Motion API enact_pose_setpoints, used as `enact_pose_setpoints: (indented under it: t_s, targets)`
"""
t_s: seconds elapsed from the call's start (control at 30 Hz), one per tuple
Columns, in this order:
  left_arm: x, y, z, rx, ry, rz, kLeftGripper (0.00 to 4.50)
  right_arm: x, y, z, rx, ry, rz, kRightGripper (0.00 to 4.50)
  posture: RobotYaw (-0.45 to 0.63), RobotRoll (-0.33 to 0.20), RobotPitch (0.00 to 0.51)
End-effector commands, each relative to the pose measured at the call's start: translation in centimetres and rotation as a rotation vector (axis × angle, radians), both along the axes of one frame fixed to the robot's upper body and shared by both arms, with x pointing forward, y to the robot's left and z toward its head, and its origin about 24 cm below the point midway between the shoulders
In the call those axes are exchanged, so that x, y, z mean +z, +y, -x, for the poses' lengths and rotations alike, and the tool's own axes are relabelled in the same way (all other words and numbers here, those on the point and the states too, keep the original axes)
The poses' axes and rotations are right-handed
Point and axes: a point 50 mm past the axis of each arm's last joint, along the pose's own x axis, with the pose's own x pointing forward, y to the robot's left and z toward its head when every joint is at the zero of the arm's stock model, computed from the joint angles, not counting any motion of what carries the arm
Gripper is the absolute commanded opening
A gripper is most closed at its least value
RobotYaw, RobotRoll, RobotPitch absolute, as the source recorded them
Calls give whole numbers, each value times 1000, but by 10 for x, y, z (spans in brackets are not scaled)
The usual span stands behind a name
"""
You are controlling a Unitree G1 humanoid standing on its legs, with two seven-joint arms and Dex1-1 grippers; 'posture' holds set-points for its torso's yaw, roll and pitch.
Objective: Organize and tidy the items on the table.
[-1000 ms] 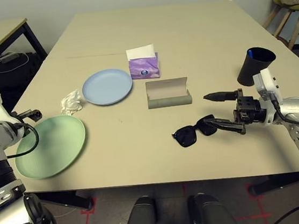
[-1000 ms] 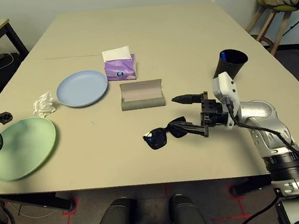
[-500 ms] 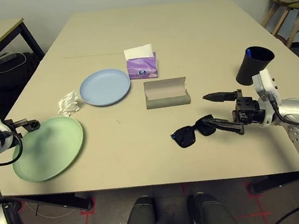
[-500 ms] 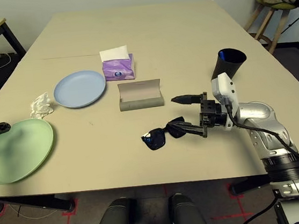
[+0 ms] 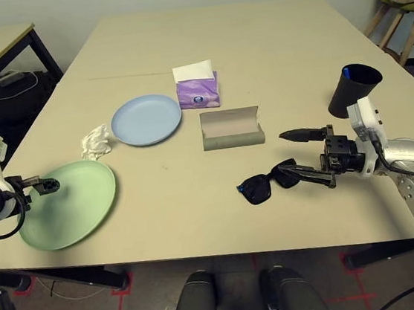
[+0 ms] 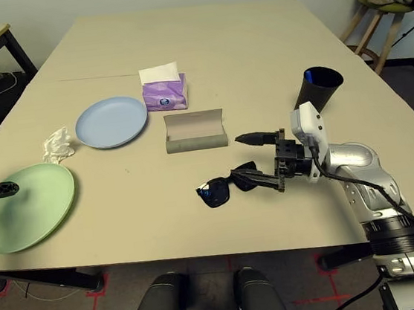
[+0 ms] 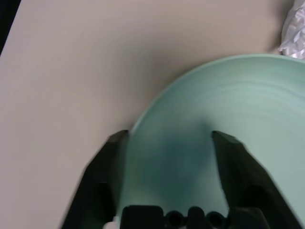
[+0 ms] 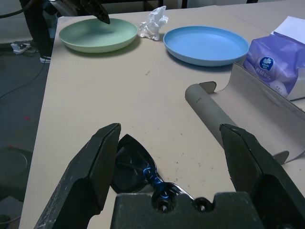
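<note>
While the right claw sits spread wide at the right of the frame, one finger lies beside the sunglasses' arm and the other hangs over bare worktop; nothing is grasped. Sunglasses rest lens-down at lower centre, just left of that claw.

Left claw is at the left edge, over the far-left rim of the green plate. Its wrist view shows the fingers apart with the plate rim between them (contact cannot be told, so grip state is uncertain).

Green plate: lower left, flat on the worktop. Blue plate: up and right of it, apart. Tissue: crumpled, between the two plates, just beside the blue plate's left rim. Tissue box: upper centre, white sheet sticking up. Case: lying open just below the box, centre frame. Cup: upright, at the right, behind the right arm.
</note>
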Motion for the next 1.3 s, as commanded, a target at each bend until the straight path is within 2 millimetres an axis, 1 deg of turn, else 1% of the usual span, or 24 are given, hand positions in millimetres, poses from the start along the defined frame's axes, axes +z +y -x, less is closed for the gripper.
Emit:
enact_pose_setpoints:
  t_s: [0.03, 0.1, 0.13, 0.2, 0.57, 0.77, 0.87, 0.97, 1.13, 1.17, 1.2, 1.27, 1.3]
  targets:
    - [-10, 6, 6, 16, 63, 0, 2009, 3, 4, 1, 21, -9, -6, 4500, 194, 0, 90]
    - [-13, 8, 9, 21, 79, -4, 1285, 4, 4, 0, 20, -12, -7, 4500, 192, 0, 89]
    - [-14, 9, 9, 25, 83, -5, 825, 4, 4, 0, 20, -13, -6, 4500, 191, 0, 88]
    - [-15, 10, 10, 27, 86, -5, 63, 4, 3, 0, 19, -13, -6, 4500, 191, 0, 87]
    - [-14, 8, 7, 6, 81, 12, 26, 3, 2, -1, 13, -17, -4, 4500, 190, 0, 84]
    - [-10, 6, 4, -19, 62, 19, 26, 4, 4, -1, 14, -20, -3, 4500, 191, 0, 82]
    - [-9, 4, 2, -42, 54, 25, 731, 5, 6, -1, 15, -23, -3, 4500, 191, 0, 80]
    - [-8, 2, 2, -64, 59, 29, 1823, 6, 6, -2, 13, -24, -3, 4500, 190, 0, 79]
    - [-9, 0, 1, -84, 70, 39, 3779, 5, 2, -2, 9, -26, -2, 4500, 190, 0, 79]
    - [-10, 0, 1, -84, 71, 40, 3420, 5, 2, -2, 8, -26, -2, 4500, 190, 0, 79]
    - [-10, 0, 1, -86, 72, 40, 3322, 5, 1, -2, 7, -26, -1, 4500, 185, 0, 78]
    - [-10, 0, 1, -86, 75, 39, 2691, 5, 1, -2, 5, -27, -1, 4500, 184, 0, 78]
    - [-10, 0, 1, -86, 76, 38, 2236, 5, 0, -2, 5, -27, 0, 4500, 185, 0, 77]
